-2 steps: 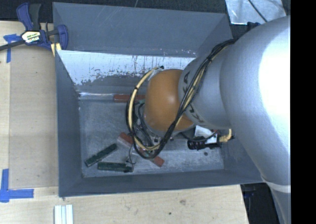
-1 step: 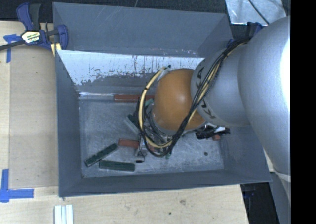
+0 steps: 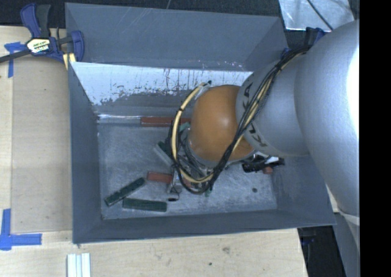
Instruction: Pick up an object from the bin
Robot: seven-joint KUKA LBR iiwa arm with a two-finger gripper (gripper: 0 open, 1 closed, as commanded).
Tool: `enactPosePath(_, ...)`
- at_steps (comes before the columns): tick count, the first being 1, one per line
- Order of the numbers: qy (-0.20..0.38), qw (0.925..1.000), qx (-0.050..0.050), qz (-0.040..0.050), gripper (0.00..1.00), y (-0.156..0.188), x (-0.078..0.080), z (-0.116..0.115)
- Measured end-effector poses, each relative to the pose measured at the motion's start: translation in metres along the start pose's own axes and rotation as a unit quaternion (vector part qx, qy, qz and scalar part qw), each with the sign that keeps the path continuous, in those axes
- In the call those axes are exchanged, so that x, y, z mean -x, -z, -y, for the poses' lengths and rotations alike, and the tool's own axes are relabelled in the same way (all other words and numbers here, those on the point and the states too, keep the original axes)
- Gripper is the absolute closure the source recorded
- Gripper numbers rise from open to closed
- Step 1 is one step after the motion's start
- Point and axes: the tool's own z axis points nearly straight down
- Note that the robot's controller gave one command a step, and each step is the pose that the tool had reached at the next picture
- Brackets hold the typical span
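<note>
- Reaching into the bin, my gripper sits beside a small brown block.
- My orange cover hides it; clenched or released, I cannot tell.

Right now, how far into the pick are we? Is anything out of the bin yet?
Done: the arm is down in the bin, with the gripper low over the floor beside a short red-brown bar. In hand: the approach; I cannot confirm a grasp. Left: gripping and lifting. Two dark green bars lie on the floor at front left, nothing raised.
</note>
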Motion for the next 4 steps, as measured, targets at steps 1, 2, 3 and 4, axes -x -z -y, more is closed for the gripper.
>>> enactPosePath(1, 0.000, 1.0000, 0.000, -0.0009, 1.00, 0.002, 0.000, 0.000)
enactPosePath(2, -0.001, 0.9999, -0.004, -0.0104, 1.00, 0.030, -0.002, 0.001)
enactPosePath(3, -0.001, 0.9999, -0.004, -0.0094, 1.00, 0.049, 0.000, 0.000)
enactPosePath(4, -0.001, 1.0000, -0.003, -0.0078, 1.00, 0.060, 0.001, 0.000)
